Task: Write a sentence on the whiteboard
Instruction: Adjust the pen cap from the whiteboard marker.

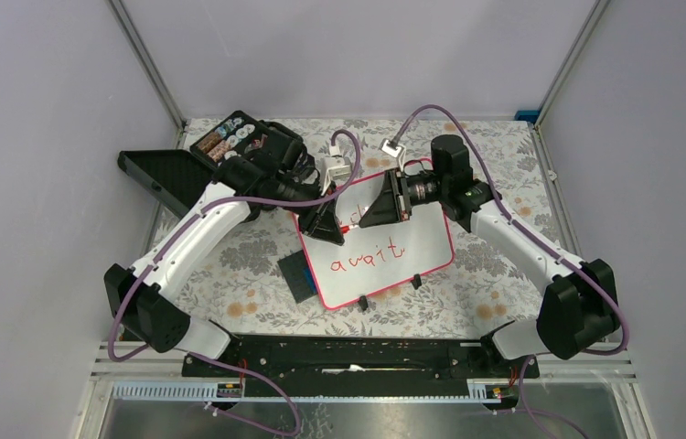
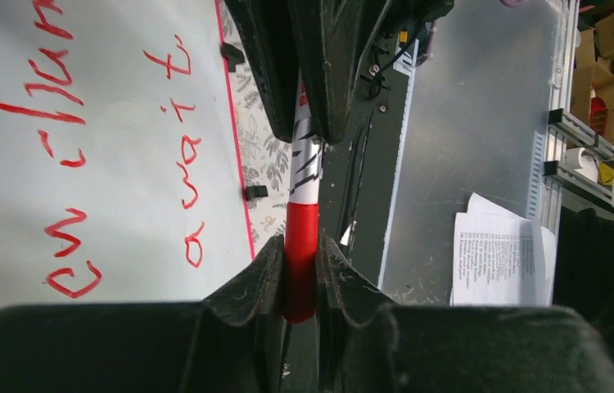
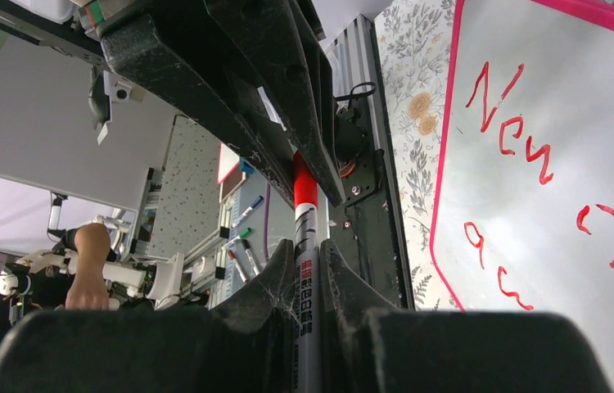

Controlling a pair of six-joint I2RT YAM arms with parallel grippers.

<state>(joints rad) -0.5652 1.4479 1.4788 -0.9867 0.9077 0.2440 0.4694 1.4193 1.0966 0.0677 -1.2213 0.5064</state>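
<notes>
On a table spread with floral cloth, enclosed by plain grey panels and metal posts, the whiteboard lies at the centre, slightly askew. The sentence, in red handwriting, shows "await" on its lower line. Above the board, the left gripper is clamped on the red cap of a marker, and the right gripper is clamped on its white barrel.

Pink-framed whiteboard lies flat, skewed, w/ red sentence in 2 lines, btm reading "await".
</notes>
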